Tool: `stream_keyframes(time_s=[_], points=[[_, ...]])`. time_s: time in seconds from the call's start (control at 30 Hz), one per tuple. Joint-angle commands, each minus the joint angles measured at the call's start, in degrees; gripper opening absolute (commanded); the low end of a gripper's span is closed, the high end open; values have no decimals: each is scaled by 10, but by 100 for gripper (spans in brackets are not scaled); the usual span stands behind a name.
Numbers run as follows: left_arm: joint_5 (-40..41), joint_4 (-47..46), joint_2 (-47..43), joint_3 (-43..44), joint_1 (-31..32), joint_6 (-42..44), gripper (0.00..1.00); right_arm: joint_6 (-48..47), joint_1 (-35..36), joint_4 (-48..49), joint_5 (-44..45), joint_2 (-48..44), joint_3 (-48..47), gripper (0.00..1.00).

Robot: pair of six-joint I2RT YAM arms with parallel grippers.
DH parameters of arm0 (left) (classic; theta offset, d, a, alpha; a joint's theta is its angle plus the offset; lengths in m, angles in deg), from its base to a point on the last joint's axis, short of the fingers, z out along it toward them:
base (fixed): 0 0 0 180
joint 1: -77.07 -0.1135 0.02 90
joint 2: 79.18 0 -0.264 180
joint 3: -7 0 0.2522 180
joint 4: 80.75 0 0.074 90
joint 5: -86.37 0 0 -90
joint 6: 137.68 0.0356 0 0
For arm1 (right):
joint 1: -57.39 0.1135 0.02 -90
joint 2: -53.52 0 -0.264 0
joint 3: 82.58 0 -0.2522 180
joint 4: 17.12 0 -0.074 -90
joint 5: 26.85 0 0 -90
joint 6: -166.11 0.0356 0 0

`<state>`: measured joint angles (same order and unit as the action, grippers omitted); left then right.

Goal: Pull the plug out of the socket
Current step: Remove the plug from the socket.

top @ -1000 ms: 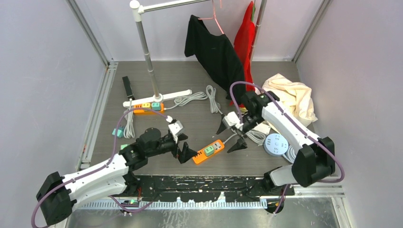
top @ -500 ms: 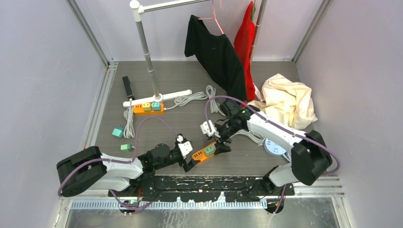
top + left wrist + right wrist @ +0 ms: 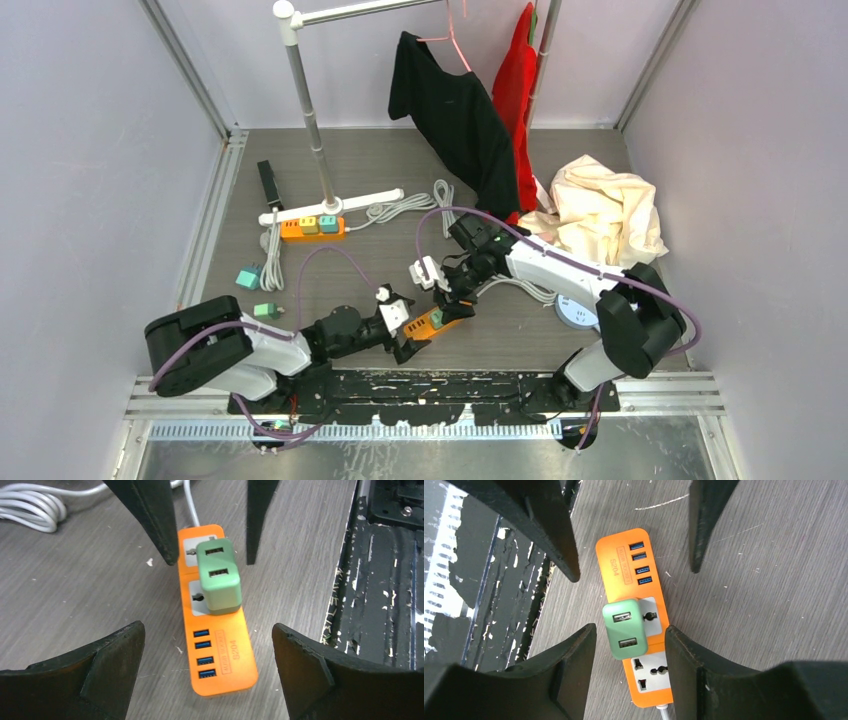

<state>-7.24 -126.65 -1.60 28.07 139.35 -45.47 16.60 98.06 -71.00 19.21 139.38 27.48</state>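
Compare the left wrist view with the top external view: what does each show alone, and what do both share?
Only the left wrist view: four blue USB ports on the orange strip. Only the top external view: the black garment, red garment, cream cloth and a second orange strip. Both: the green plug seated in the strip, straddled by the right gripper.
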Motion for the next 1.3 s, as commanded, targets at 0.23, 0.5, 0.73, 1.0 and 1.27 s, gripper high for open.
stream_keyframes(time_s=[0.23,0.5,0.73,1.0,1.27], points=[[58,-202,150,4,32,-3,96,1,2,24,-13,8,1,50],[71,-223,204,23,32,-9,85,-29,3,8,-23,13,9,47],[76,-223,208,25,32,-13,54,-50,2,-7,-24,15,8,45],[59,-223,236,39,32,-10,30,-55,-5,-13,-33,20,8,30],[49,-223,260,52,32,-9,0,-39,-17,-18,-50,37,-6,8]])
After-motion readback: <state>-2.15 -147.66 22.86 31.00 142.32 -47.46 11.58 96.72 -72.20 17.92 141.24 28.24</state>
